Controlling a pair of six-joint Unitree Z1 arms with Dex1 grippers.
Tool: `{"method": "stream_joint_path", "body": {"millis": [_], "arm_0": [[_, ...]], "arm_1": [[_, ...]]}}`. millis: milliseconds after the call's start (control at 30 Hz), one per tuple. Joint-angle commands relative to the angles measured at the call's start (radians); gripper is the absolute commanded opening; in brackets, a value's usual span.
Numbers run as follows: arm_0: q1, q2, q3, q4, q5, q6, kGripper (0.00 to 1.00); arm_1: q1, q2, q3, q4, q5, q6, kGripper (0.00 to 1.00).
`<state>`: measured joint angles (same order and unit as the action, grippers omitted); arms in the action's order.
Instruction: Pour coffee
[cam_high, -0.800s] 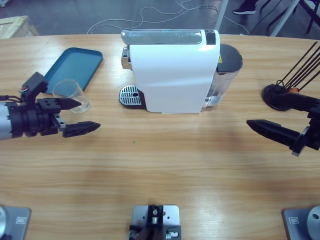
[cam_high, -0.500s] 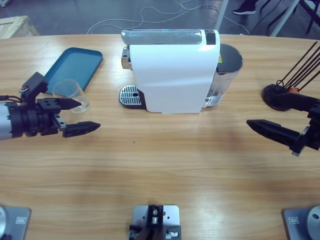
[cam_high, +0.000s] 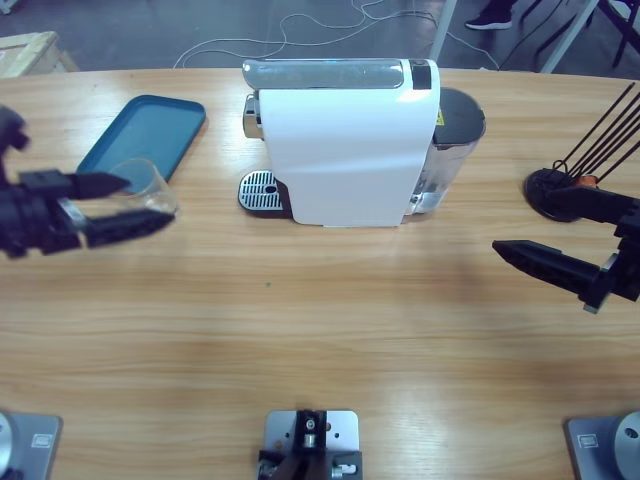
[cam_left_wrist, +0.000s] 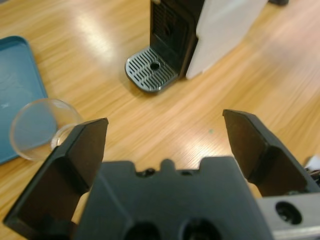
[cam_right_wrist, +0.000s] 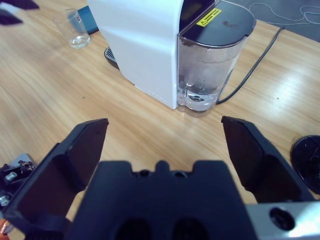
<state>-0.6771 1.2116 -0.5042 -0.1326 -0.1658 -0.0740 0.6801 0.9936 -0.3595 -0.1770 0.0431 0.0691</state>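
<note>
Two grippers, both with jaws spread apart and holding nothing. Left gripper (cam_high: 125, 205) at the table's (cam_high: 330, 330) left edge, a clear glass tumbler (cam_high: 140, 185) just outside one of its jaws; whether that jaw touches the glass cannot be told. Tumbler upright, on the table just beside the near right corner of a blue tray (cam_high: 140, 135) that lies toward the table's far left corner; no coffee can be made out in it. Right gripper (cam_high: 530, 235) near the right edge, close to the black stand. One white capsule coffee machine (cam_high: 345, 145) at the middle of the far edge, its round drip grate (cam_high: 260, 190) on its left, its clear water tank (cam_high: 450, 150) on its right. One black stand with thin rods (cam_high: 560, 185) by the right edge.
</note>
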Motion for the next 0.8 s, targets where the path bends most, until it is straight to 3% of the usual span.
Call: {"method": "stream_joint_path", "body": {"millis": [33, 300, 367, 500, 600, 800], "arm_0": [[0.044, -0.006, -0.301, 0.327, -0.123, -0.151, 0.973], [0.286, 0.066, -0.373, 0.224, -0.474, -0.399, 0.955], [0.295, 0.086, -0.373, 0.191, -0.494, -0.434, 0.874], [0.304, 0.169, -0.377, 0.123, -0.523, -0.535, 0.841], [0.307, 0.27, -0.423, 0.064, -0.569, -0.614, 0.74], [0.307, 0.451, -0.486, -0.038, -0.603, -0.768, 0.729]], "arm_1": [[0.009, -0.053, 0.046, -0.014, 0.021, 0.003, 1.0], [0.009, -0.109, 0.06, -0.027, 0.031, 0.003, 1.0], [0.009, -0.118, 0.062, -0.027, 0.031, 0.003, 1.0], [0.009, -0.119, 0.063, -0.03, 0.03, 0.003, 1.0], [0.009, -0.102, 0.065, -0.039, 0.013, 0.003, 1.0], [0.009, -0.088, 0.063, -0.039, 0.012, 0.0, 1.0]]}}
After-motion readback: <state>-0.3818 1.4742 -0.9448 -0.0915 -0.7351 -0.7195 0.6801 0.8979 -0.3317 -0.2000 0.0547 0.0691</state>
